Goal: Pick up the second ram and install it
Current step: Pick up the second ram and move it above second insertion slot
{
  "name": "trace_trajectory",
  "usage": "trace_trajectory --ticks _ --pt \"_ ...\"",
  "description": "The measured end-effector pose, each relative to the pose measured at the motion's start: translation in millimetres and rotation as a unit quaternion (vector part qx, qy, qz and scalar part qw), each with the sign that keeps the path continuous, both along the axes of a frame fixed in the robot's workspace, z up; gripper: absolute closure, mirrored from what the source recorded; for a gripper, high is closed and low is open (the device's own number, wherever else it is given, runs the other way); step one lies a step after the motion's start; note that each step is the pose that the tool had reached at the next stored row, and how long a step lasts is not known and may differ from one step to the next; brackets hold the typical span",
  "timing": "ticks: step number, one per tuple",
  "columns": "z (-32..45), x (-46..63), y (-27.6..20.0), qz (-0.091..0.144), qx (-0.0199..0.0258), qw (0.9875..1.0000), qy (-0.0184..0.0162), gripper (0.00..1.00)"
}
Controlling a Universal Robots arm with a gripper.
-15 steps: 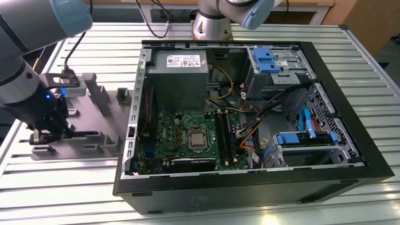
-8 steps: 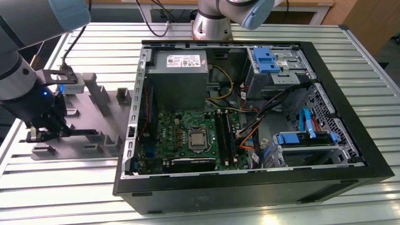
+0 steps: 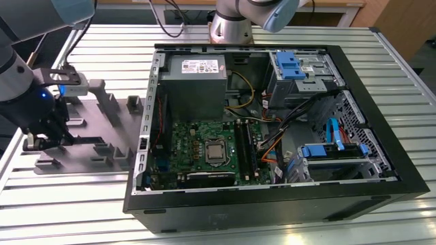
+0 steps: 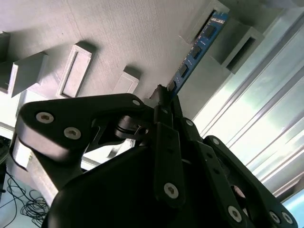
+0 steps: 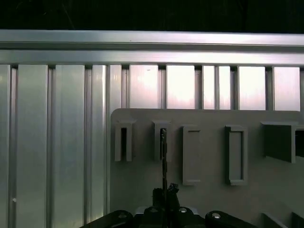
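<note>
Hanging over the grey fixture plate [image 3: 102,122] at the exterior view's left, the gripper [image 3: 46,144] has its fingers [image 4: 167,102] clamped on one end of the second ram [image 4: 197,45], which is held on edge above the plate, far end over an upright block; the open computer case [image 3: 272,204] sits rightward on the tabletop [image 3: 68,204].

Table [image 3: 402,61]: silver slatted metal, running under everything in my exterior view.
Fixture plate [image 3: 109,127]: grey with upright blocks, at that view's left, just beside the case.
Computer case [image 3: 272,209]: black, open, centre to right.
Motherboard [image 3: 194,148]: green, lower centre inside the case.
Processor [image 3: 216,151]: square, silver, mid-board.
Power supply [image 3: 193,81]: grey box above the board.
Drive caddy [image 3: 291,66]: blue, upper right.
</note>
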State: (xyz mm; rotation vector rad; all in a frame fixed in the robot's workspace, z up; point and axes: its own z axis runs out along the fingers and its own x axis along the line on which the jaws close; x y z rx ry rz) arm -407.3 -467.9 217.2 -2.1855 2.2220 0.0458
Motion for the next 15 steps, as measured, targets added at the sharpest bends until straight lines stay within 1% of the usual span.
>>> trace_trajectory --ticks 7,15 --pt "15.5 0.0 0.0 0.000 0.0000 1.0000 0.0000 0.86" --pt "16.9 0.0 0.0 0.000 0.0000 1.0000 0.0000 0.86"
